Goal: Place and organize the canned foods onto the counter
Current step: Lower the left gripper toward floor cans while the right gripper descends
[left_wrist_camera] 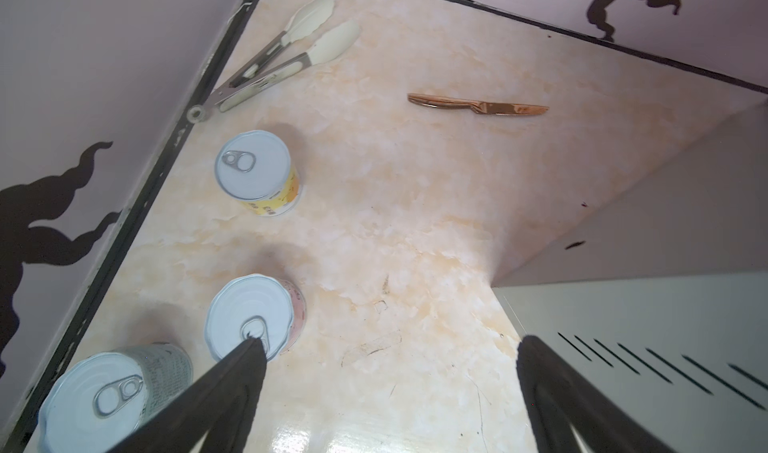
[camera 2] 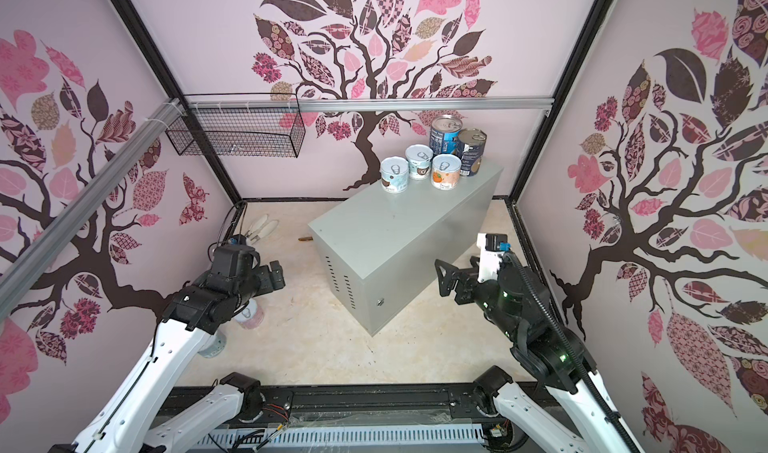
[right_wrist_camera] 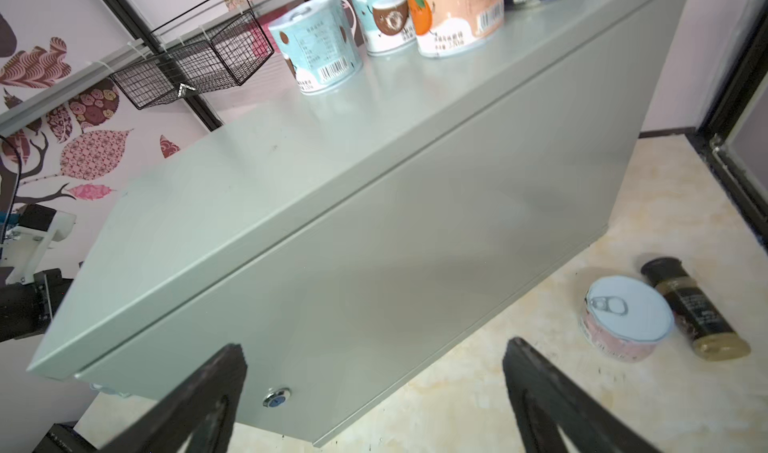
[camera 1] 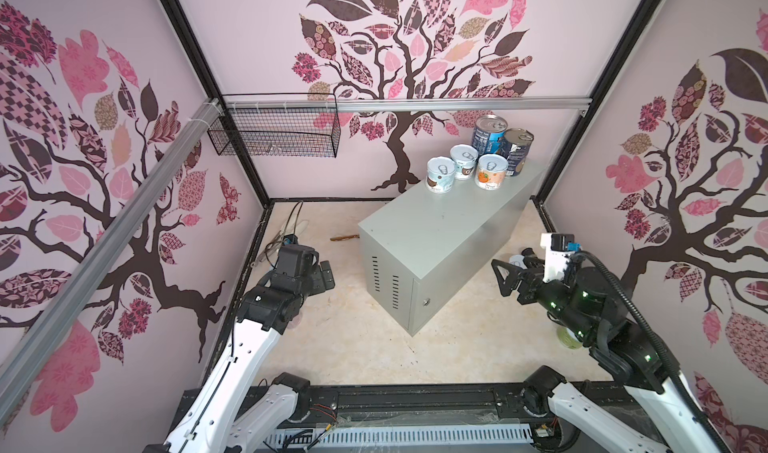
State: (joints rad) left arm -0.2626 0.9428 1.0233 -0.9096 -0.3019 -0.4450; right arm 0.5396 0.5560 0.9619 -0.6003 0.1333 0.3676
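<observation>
While left claw (left_wrist_camera: 390,342) gapes empty, pink can (left_wrist_camera: 249,309) by its fingertip (left_wrist_camera: 245,359), right claw (right_wrist_camera: 374,344) agape.

Walls (camera 1: 257,35) pale pink on three sides, each with a brown tree mural (camera 1: 401,147) and pink patterned leaves. Black wire basket (camera 1: 274,135) hangs on an aluminium rail (camera 1: 457,105). Black frame post (camera 1: 185,39) rises just left of basket. Below basket: cream marble-pattern floor (camera 1: 332,347), scuffed. Light even.

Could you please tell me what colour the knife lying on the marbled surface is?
Shiny copper; the knife shows best in the left wrist view.
</observation>
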